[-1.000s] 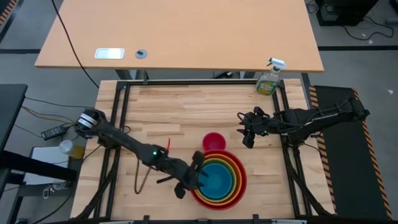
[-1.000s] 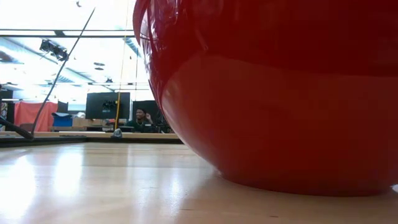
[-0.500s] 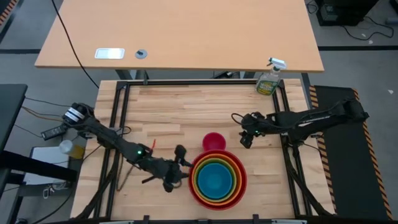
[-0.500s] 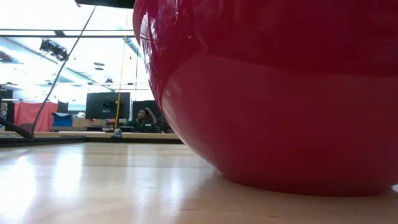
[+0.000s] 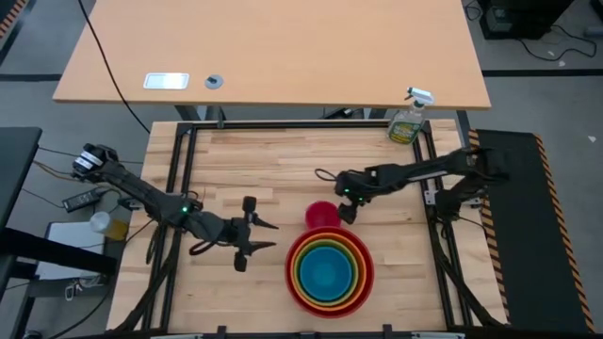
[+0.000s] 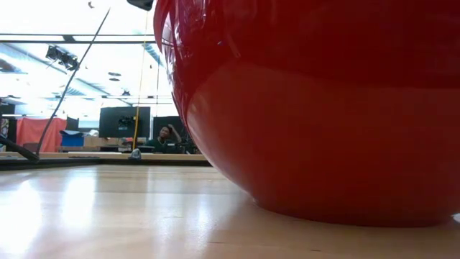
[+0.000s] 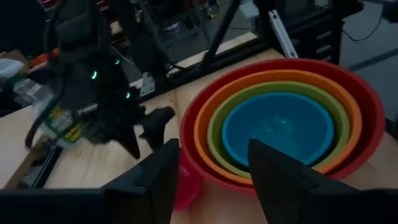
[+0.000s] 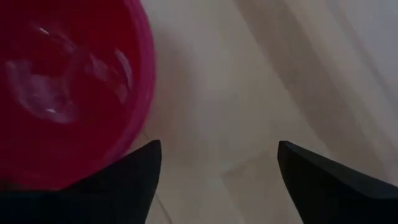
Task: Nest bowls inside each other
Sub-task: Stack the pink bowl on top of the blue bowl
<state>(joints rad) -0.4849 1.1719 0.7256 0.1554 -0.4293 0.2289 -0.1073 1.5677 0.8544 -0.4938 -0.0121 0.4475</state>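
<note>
A red bowl [image 5: 366,282] stands on the table near its front edge, with an orange [image 5: 354,256], an olive-green [image 7: 323,106] and a blue bowl [image 5: 328,273] nested in it. A small magenta bowl [image 5: 322,215] stands upright on the wood just beyond the stack's far rim. My right gripper [image 5: 341,205] hangs open above that bowl's right side, fingers pointing down; in the right wrist view [image 8: 217,180] the bowl [image 8: 62,93] lies beside one finger. My left gripper [image 5: 271,235] is open, left of the stack, pointing at it [image 7: 214,180].
A green spray bottle [image 5: 408,121] stands at the table's far right corner. The red bowl [image 6: 323,108] fills most of the low view. Bare wood lies across the far half and the left part of the table [image 5: 245,160].
My left gripper has drawn back from the left rim of the bowl stack toward the table's left edge and stays open. My right gripper has moved toward the table's left and down to the magenta bowl, tipping to point more steeply down. The bowls have kept still.
</note>
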